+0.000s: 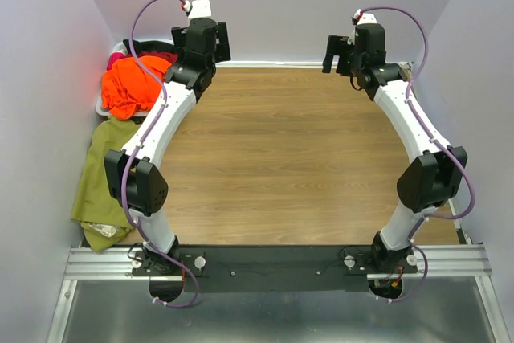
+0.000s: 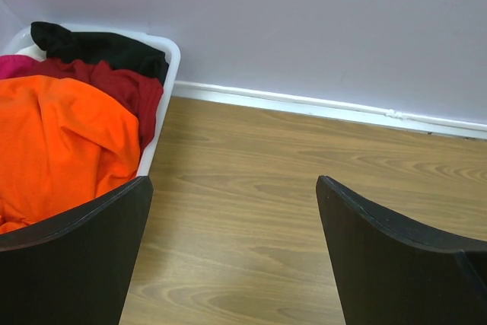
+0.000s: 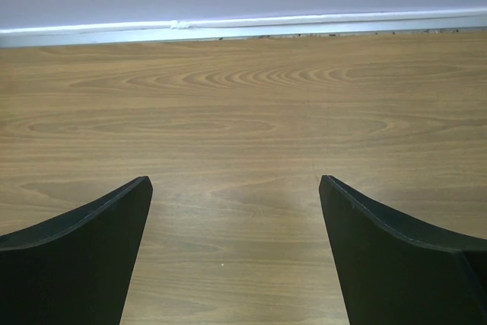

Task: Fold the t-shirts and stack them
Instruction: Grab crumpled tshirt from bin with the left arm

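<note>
A bright orange t-shirt lies crumpled on top of a white basket at the far left; in the left wrist view the orange t-shirt lies over a dark red one and a black garment. An olive green t-shirt lies on the table by the left wall, in front of the basket. My left gripper is open and empty, raised just right of the basket. My right gripper is open and empty, raised at the far right. Both wrist views show only bare wood between the jaws.
The wooden table is walled by lilac panels on three sides. The basket's white rim stands against the back wall. A metal rail carries both arm bases at the near edge.
</note>
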Action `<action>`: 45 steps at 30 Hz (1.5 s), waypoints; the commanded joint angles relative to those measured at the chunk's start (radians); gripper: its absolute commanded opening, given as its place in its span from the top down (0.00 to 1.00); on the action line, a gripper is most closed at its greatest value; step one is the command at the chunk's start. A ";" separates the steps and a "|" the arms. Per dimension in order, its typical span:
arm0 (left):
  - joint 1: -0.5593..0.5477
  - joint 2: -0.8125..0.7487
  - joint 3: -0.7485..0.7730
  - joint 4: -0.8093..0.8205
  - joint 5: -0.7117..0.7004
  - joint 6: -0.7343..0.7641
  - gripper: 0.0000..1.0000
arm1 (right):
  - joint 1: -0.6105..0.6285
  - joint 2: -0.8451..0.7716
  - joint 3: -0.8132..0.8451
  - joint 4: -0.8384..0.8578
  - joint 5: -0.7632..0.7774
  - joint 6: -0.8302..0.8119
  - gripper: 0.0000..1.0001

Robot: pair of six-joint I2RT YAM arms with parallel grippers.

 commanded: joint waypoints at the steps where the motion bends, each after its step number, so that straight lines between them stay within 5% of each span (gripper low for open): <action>1: -0.004 -0.015 -0.002 0.038 0.010 0.008 0.02 | -0.001 0.020 0.032 -0.001 0.035 -0.019 0.00; 9: 0.030 0.022 0.039 -0.005 -0.025 -0.027 0.02 | -0.001 0.016 0.018 -0.001 0.029 -0.022 0.00; 21: 0.392 0.226 0.173 -0.221 0.147 -0.217 0.11 | -0.002 0.048 0.000 -0.001 -0.014 0.048 0.00; 36: 0.437 0.364 0.187 -0.246 0.145 -0.214 0.15 | -0.001 0.059 -0.051 -0.024 -0.074 0.091 0.00; 45: 0.438 0.338 0.048 -0.126 0.165 -0.216 0.34 | -0.002 0.120 -0.062 -0.024 0.026 0.116 0.03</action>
